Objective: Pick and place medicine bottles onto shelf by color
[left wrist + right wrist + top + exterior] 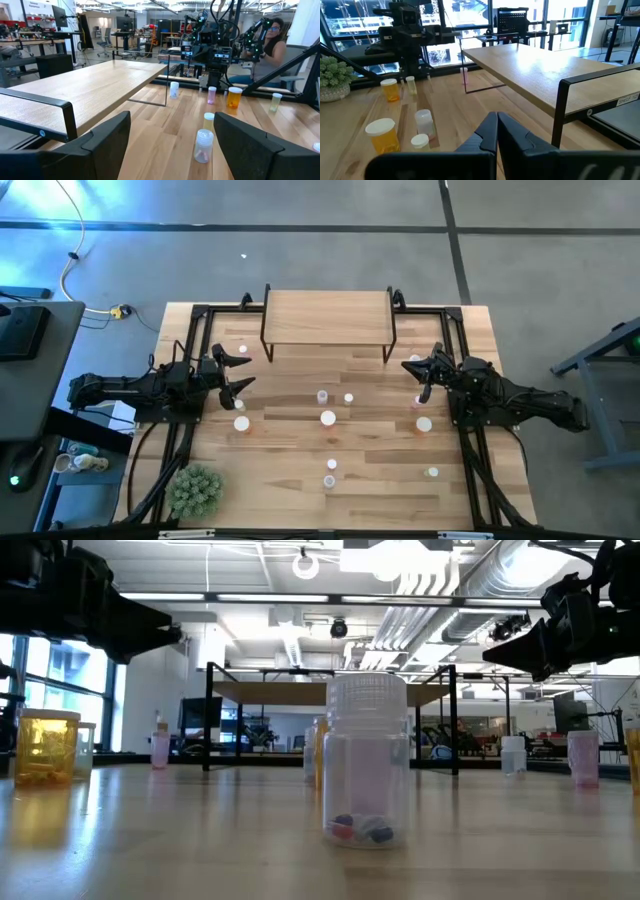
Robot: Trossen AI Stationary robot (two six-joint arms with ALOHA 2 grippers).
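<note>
The shelf (328,320), a light wood top on thin black legs, stands at the table's far middle with nothing on its top. Several small white-capped bottles stand upright on the table. A pale one (328,418) is in the middle, an orange one (241,423) is near my left arm, and another (424,423) is near my right arm. My left gripper (238,370) hovers open and empty left of the shelf, also seen in its wrist view (175,145). My right gripper (415,370) hovers shut and empty right of the shelf, also seen in its wrist view (496,131).
A spiky green plant (195,490) stands at the table's near left corner. More bottles (330,473) stand near the front middle, and one (432,473) at the front right. A person (272,40) sits beyond the table's right side. Black frame rails (190,340) run along both sides.
</note>
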